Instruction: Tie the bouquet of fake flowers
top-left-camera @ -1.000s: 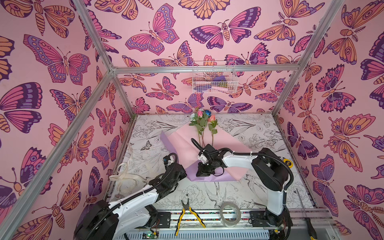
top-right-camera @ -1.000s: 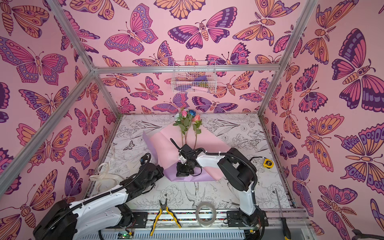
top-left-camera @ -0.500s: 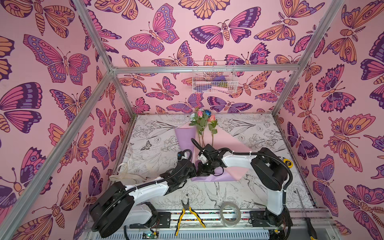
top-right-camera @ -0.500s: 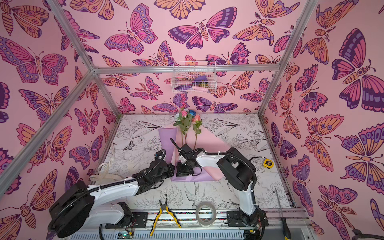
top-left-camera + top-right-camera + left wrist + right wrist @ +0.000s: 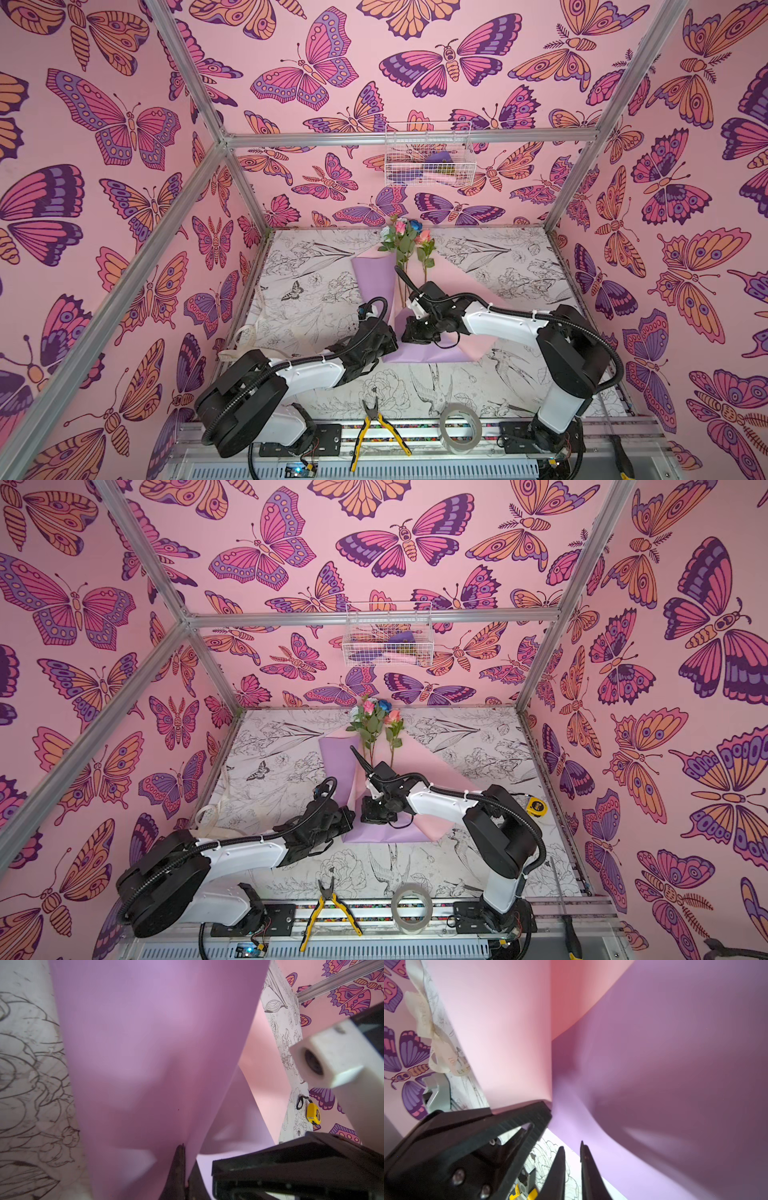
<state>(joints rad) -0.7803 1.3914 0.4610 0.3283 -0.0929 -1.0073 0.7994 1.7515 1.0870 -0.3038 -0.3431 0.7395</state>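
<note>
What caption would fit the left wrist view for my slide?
The left gripper, shut, holds up a fold of lilac paper; a yellow tape measure lies beyond.

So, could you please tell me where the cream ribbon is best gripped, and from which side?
Probably at one of its raised loops, coming down from above. The ribbon lies heaped at the table's left edge; flat stretches hug the surface, but a loop stands proud enough to pinch. The nearer left tool is shut on the lilac paper.
</note>
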